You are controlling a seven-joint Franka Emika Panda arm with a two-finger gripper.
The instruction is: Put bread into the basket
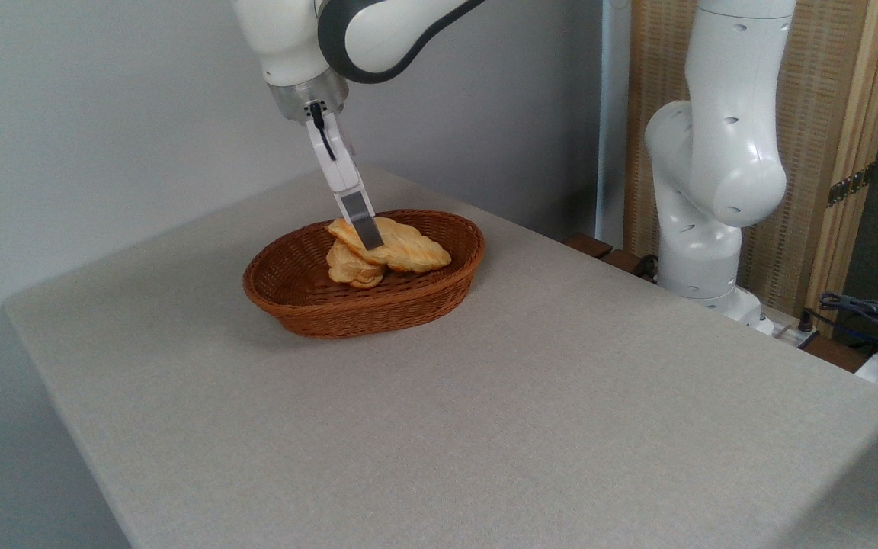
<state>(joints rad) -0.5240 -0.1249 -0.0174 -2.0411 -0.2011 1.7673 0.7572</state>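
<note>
Bread lies inside the basket, long axis running from the far-left lobe down toward the right wall, its left half propped on a smaller, rounder bread piece already in the basket. Its right tip looks to rest on or just above the basket floor near the right rim — contact there cannot be confirmed.

Fixed camera, the only view: the gripper descends at a slant from the arm above, with one grey pad visible against the near face of the bread. The second finger is hidden behind the first, so whether the gripper is clamped on the bread or already let go cannot be told. The basket sits on the grey worktop, toward its far-left corner. The arm's base column stands at the right, well apart from the basket.

Assessment: the placing step is in hand — the bread is within the rim and appears largely supported. The next move calls for a straight lift clear, without dragging the bread off its perch or catching the wicker rim.
</note>
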